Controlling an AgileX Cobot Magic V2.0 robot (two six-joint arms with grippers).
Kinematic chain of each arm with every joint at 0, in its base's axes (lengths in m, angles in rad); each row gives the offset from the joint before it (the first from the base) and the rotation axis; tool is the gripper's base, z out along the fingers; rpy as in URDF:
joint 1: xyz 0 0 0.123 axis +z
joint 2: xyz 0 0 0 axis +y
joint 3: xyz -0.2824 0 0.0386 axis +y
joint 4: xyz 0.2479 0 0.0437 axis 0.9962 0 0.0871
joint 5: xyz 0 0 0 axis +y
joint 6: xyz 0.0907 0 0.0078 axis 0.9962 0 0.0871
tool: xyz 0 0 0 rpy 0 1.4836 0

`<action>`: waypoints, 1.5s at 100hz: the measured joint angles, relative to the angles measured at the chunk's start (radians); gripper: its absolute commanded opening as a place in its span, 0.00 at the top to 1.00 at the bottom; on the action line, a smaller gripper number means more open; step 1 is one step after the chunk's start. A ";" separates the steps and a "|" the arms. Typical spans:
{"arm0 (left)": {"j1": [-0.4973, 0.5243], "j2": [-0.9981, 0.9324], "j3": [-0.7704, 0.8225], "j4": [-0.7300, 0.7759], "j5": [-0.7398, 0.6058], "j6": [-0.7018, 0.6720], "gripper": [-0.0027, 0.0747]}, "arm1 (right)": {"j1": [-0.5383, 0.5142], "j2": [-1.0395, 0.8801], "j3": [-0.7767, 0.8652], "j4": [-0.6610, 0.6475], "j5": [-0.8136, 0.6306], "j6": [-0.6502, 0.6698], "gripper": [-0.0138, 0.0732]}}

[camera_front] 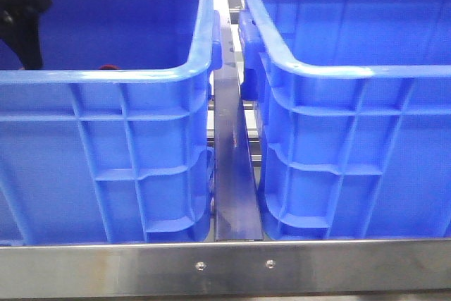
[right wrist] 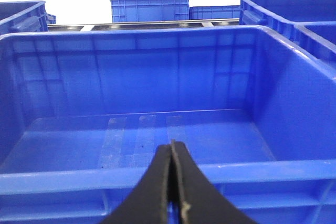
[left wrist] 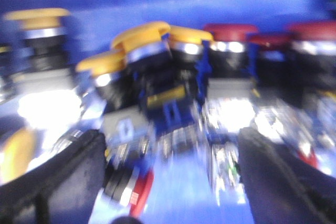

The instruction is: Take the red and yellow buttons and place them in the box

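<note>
Front view: two bright blue crates stand side by side on a steel-edged shelf point(camera_front: 232, 267), a metal rail between them. The left crate point(camera_front: 106, 174) holds the supply. The left arm point(camera_front: 21, 19) shows as a dark shape reaching down inside it at the far left, and a sliver of a dark red cap point(camera_front: 107, 68) peeks just over the near rim. The right crate point(camera_front: 352, 167), which I take to be the box, shows nothing inside from this angle.

Left wrist view — blurred. The left gripper point(left wrist: 170, 182) hangs low over a crowded heap of push buttons, its two dark fingers point(left wrist: 58, 177) spread wide with nothing between them but the pile beyond. Yellow-capped buttons point(left wrist: 142, 38) cluster straight ahead between the fingers; red-capped buttons point(left wrist: 231, 32) line up just beside them, toward the other finger. Another yellow button point(left wrist: 37, 19) stands apart near the crate's wall. None is gripped.

Right wrist view: the right gripper point(right wrist: 173, 182) has its fingers pressed together, holding nothing, poised just outside the near rim of the box point(right wrist: 157, 177). The box floor is bare blue plastic, with no buttons in it.

So the task looks barely begun — no button has been delivered, by these pictures. The left gripper appears lined up for a first pick, probably a yellow one; both colours remain to be grasped, carried across and dropped in.
</note>
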 measured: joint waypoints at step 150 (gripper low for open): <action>0.000 -0.480 0.363 -0.042 -0.324 -0.020 0.83 | 0.000 0.000 0.000 0.000 0.000 0.000 0.91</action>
